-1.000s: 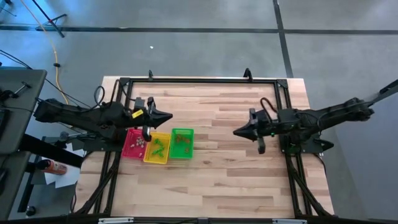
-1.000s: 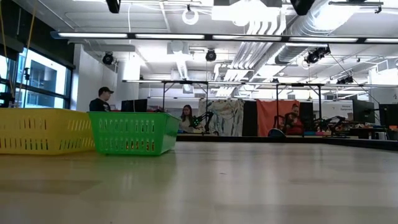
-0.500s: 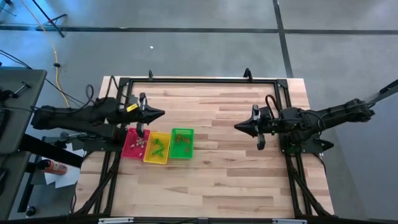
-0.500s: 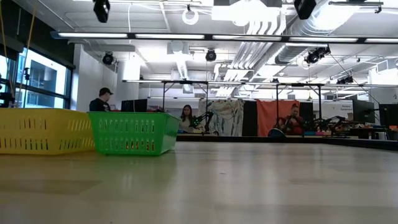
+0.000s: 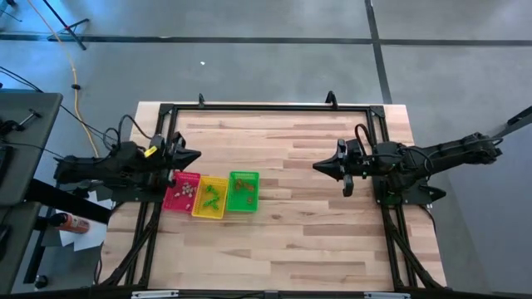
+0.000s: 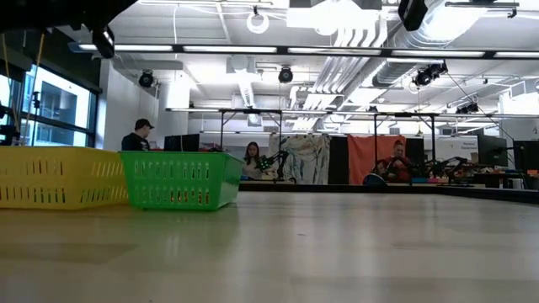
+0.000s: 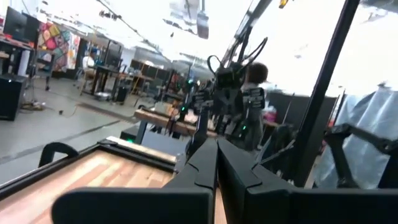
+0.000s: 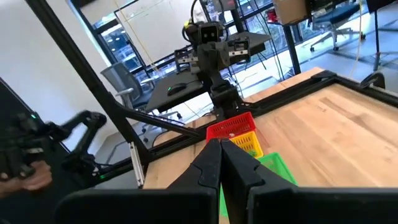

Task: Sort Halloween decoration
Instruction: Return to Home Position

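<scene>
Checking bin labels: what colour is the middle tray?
Yellow; the middle tray sits between the red tray and the green tray, clearest in the high view.

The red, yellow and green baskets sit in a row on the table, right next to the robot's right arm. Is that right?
Not quite. The red basket, yellow basket and green basket do sit in a row on the table, but next to the left arm, close by the left gripper. The high view shows it. The right gripper is across the table, well apart from them.
</scene>
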